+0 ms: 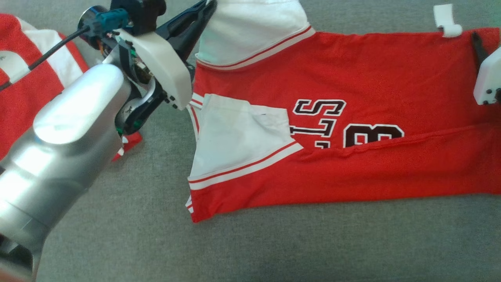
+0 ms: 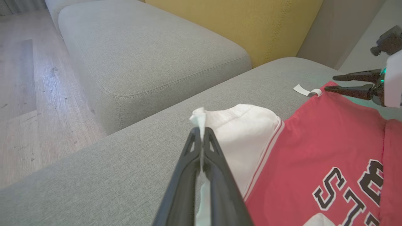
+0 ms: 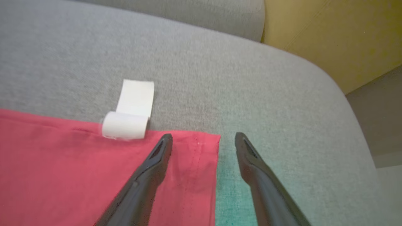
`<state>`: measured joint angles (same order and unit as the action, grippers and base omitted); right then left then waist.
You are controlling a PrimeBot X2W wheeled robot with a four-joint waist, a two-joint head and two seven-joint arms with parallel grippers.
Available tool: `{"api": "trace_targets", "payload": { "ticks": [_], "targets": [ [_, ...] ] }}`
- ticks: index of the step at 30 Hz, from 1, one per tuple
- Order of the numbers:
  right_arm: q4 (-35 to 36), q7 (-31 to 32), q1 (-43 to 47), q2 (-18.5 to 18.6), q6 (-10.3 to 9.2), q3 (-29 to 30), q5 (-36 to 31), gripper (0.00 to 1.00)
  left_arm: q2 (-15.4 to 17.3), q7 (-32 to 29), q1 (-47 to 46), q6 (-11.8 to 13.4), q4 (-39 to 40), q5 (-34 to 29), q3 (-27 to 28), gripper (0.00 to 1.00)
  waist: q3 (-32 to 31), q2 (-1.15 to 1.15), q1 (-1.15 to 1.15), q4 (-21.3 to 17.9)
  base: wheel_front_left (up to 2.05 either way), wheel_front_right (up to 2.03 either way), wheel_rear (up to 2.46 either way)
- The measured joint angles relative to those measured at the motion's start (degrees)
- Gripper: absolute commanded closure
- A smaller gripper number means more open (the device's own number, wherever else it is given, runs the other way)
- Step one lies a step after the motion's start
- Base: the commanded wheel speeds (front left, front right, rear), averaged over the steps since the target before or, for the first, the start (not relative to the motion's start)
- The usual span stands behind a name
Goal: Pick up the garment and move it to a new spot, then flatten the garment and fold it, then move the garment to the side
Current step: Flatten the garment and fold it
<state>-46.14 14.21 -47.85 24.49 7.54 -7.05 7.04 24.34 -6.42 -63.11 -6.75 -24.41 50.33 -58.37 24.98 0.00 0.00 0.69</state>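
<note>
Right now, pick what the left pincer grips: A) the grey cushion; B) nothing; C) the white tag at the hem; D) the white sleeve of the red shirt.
D: the left pincer is shut on a fold of the white sleeve, cloth poking past its tips.

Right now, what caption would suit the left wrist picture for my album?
The left tool pinches the white sleeve of a red jersey spread on a grey sofa.

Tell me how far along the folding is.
Partly done: the jersey lies spread on the grey cushion, its near edge folded over the lettering. In hand: the left gripper is shut on the white sleeve; the right gripper hangs open over the hem corner. Left: finishing the folds, moving it aside.
</note>
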Motion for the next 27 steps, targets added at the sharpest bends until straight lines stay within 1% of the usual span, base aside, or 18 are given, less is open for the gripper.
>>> {"api": "trace_targets", "payload": {
  "ticks": [3, 11, 12, 13, 14, 20, 27],
  "targets": [
    [-2.71, 0.83, -1.02, 0.23, 0.0, 0.42, -0.96, 0.0, 0.22, -0.08, -0.01, 0.8, 2.22, 0.0, -0.18, 1.0, 0.96, 0.0, 0.0, 0.83, 0.0, 0.0, 0.0],
    [-6.51, 0.3, -4.92, 0.35, 0.0, 1.88, -3.11, 0.0, 1.01, -1.08, -0.03, 2.22, 5.45, 0.0, -0.27, 1.0, 3.02, 0.0, 0.0, 1.63, 0.0, 0.0, 0.0],
    [-6.86, 0.15, -5.2, 0.31, 0.0, 1.88, -3.1, 0.4, 1.12, -1.08, -0.03, 2.22, 5.67, 0.0, -0.27, 1.0, 3.18, 0.0, 0.0, 1.62, 0.0, 0.0, 0.0],
    [-7.26, 0.1, -5.62, 0.27, 0.0, 1.87, -3.1, 0.87, 1.24, -1.08, -0.03, 2.27, 5.78, 0.0, -0.27, 1.0, 3.28, 0.0, 0.01, 1.57, 0.0, 0.0, 0.0],
    [-7.59, 0.02, -5.91, 0.2, 0.0, 1.81, -3.1, 1.0, 1.4, -1.13, -0.03, 2.29, 5.79, 0.0, -0.3, 1.0, 3.35, 0.0, 0.0, 1.48, 0.0, 0.0, 0.0],
    [-9.33, -3.69, -6.54, -1.3, 0.0, 2.4, -2.82, 1.0, 2.27, -0.68, -0.03, 3.69, 4.27, -0.49, -0.08, 1.0, 2.95, 0.0, 0.01, 0.22, 0.0, 0.0, 0.0],
    [-8.96, -9.49, -8.54, -3.64, 0.0, 4.45, 0.09, 1.0, 2.42, 2.98, -1.3, 5.32, -0.74, -1.45, 1.91, 1.0, 1.68, 0.0, 0.01, -2.1, 0.0, 0.0, 0.0]
  ]
}}
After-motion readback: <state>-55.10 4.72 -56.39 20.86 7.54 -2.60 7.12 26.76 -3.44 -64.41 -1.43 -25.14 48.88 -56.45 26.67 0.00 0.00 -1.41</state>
